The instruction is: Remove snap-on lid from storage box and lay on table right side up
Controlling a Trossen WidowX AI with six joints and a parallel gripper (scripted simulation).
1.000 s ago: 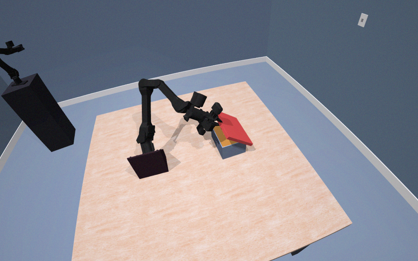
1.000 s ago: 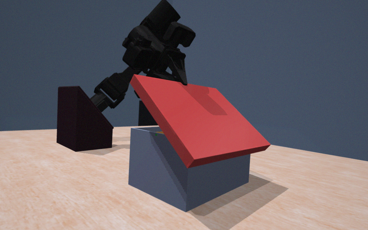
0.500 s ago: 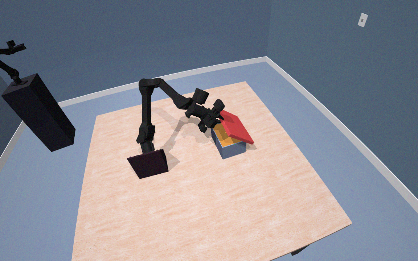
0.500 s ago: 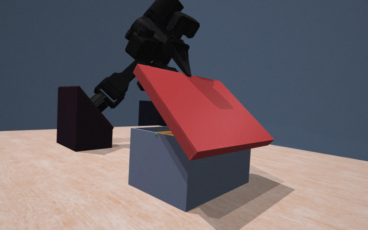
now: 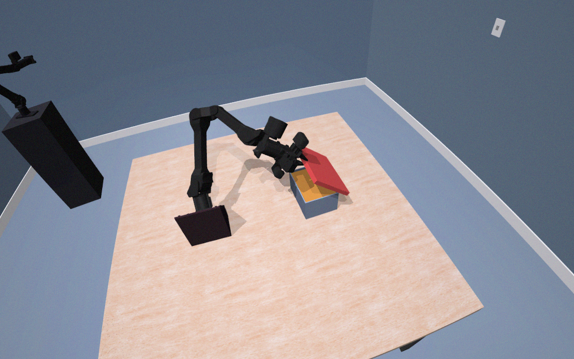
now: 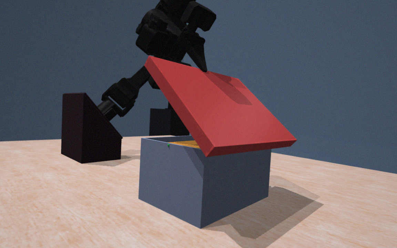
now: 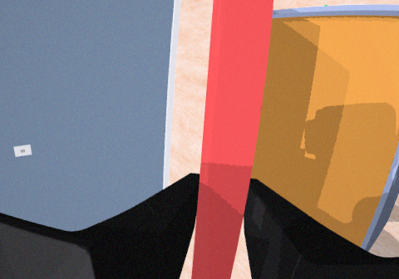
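Observation:
The red lid (image 5: 327, 173) (image 6: 221, 111) (image 7: 237, 84) is tilted steeply above the storage box, its edge near the arm raised high and its far edge low at the box's far rim. Whether that low edge still touches the rim is unclear. The blue-grey box (image 5: 320, 209) (image 6: 235, 185) stands upright on the table, its orange inside (image 5: 309, 191) (image 7: 366, 71) showing on the arm's side. My gripper (image 5: 303, 161) (image 7: 222, 186) is shut on the lid's raised edge, one finger on each face. In the exterior view one fingertip shows on the lid's top face; the other is hidden.
The arm's dark wedge-shaped base (image 5: 204, 226) (image 6: 92, 135) stands on the wooden table (image 5: 280, 285) (image 6: 54, 203), left of the box. A second arm on a black pedestal (image 5: 53, 156) stands off the table at the far left.

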